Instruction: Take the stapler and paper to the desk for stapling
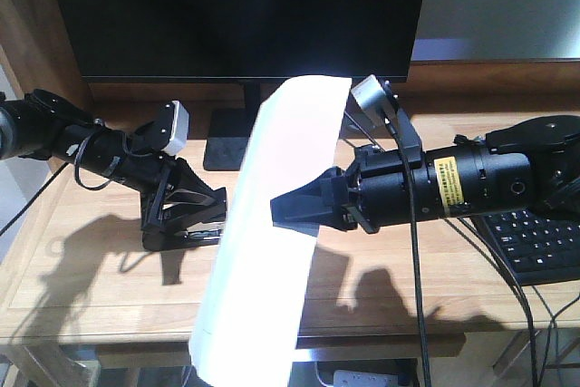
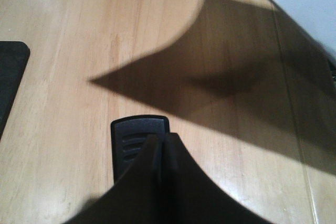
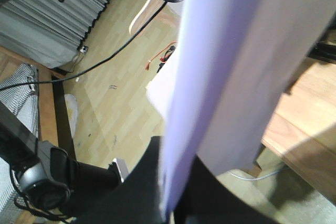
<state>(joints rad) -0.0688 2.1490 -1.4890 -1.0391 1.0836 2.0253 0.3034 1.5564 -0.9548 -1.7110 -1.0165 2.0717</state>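
Stapler [image 1: 186,235] on the left: it sits low on the desk [image 1: 91,287], black against the light wood, with the left gripper [image 1: 195,206] right on top of it. The left wrist view shows that gripper's fingers [image 2: 157,166] drawn together to a thin seam, with the stapler's ridged end poking out beneath them. I can't tell from here whether they have any real hold of it or merely rest over it.

In the middle, the paper [image 1: 272,151] is up in the air, steeply tilted. Its top edge is near the monitor [image 1: 245,6] and its bottom corner hangs past the desk's front edge. The right gripper [image 1: 294,210] has it pinched at one side edge, jaws closed on the sheet, and it curls away above and below that one grip. The keyboard [image 1: 544,242] lies under the right arm.

By my reckoning the stapler has arrived and the sheet is the part not yet laid down. Next, the right arm needs to bring it down flat beside the stapler, slowly, since a sheet held at one spot will flop and could slide off the front.
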